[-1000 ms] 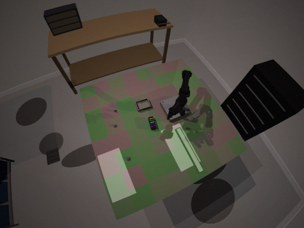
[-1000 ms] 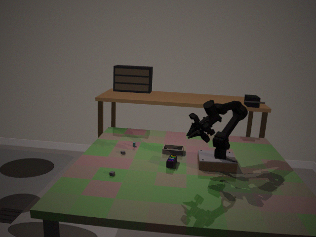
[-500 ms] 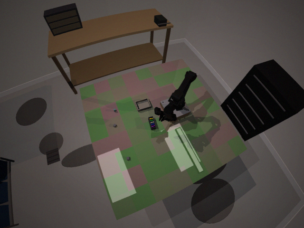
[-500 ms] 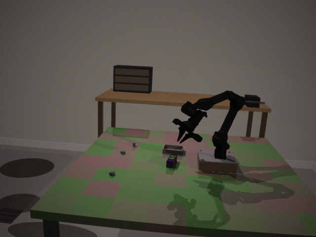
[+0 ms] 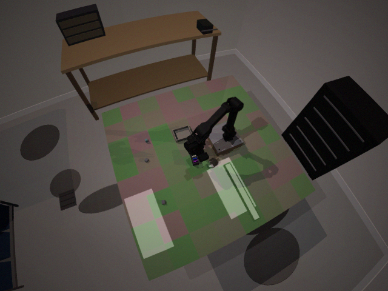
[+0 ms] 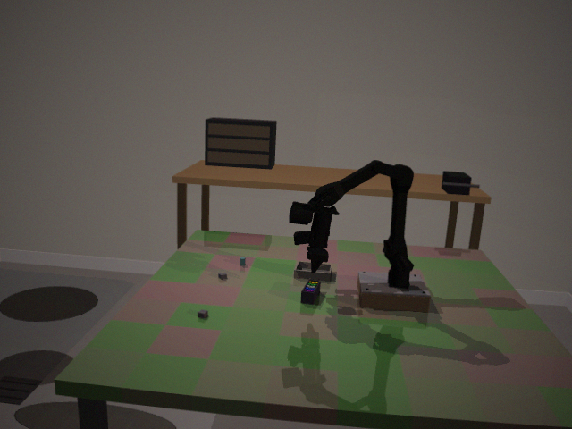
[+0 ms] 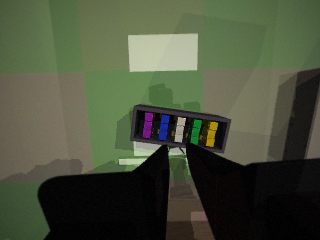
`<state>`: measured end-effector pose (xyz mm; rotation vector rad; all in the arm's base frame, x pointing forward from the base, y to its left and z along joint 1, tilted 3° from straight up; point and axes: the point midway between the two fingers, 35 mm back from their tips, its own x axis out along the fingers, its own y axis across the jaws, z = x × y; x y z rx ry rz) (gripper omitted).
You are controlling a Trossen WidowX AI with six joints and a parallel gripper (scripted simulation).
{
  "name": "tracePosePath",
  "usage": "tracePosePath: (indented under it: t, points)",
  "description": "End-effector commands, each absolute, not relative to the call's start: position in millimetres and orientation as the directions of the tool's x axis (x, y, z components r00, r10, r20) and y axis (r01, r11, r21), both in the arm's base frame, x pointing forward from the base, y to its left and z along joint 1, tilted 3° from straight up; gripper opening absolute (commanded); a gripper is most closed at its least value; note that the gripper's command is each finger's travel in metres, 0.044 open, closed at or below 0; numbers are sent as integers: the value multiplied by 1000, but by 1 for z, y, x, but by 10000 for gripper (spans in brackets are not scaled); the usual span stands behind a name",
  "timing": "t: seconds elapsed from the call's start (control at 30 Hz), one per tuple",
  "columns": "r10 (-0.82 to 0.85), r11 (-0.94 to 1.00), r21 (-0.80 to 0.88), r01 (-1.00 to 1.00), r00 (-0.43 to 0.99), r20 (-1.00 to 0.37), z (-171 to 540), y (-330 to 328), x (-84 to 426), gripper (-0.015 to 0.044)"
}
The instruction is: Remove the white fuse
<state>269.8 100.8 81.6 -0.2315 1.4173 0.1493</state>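
The white fuse (image 7: 180, 129) sits upright in the middle slot of the dark fuse block (image 6: 309, 298) (image 7: 227, 136), between the blue fuse (image 7: 164, 127) and the green fuse (image 7: 196, 132). The magenta fuse (image 7: 148, 125) and yellow fuse (image 7: 212, 134) are at the ends. My gripper (image 6: 315, 271) (image 7: 176, 149) points down above the block, slightly open and empty. In the wrist view its fingertips appear just below the block's near edge, roughly in line with the white fuse. The grey tray (image 5: 174, 135) (image 6: 323, 275) stands behind the block and shows no fuse inside.
The robot base (image 5: 230, 145) (image 6: 392, 302) is right of the block. A teal cube (image 5: 146, 140) (image 6: 242, 261) and two small grey cubes, one nearer (image 5: 163, 202) (image 6: 202, 314) and one farther (image 5: 146, 160) (image 6: 222, 275), lie to the left. Bright light patches cross the table.
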Motion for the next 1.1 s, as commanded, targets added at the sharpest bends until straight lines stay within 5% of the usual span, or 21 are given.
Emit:
tracePosePath:
  t: [0.0, 1.07]
  points:
    - [-40, 999, -40, -18, 47, -998, 65, 87, 277, 69]
    - [-39, 999, -40, -18, 47, -998, 44, 90, 280, 69]
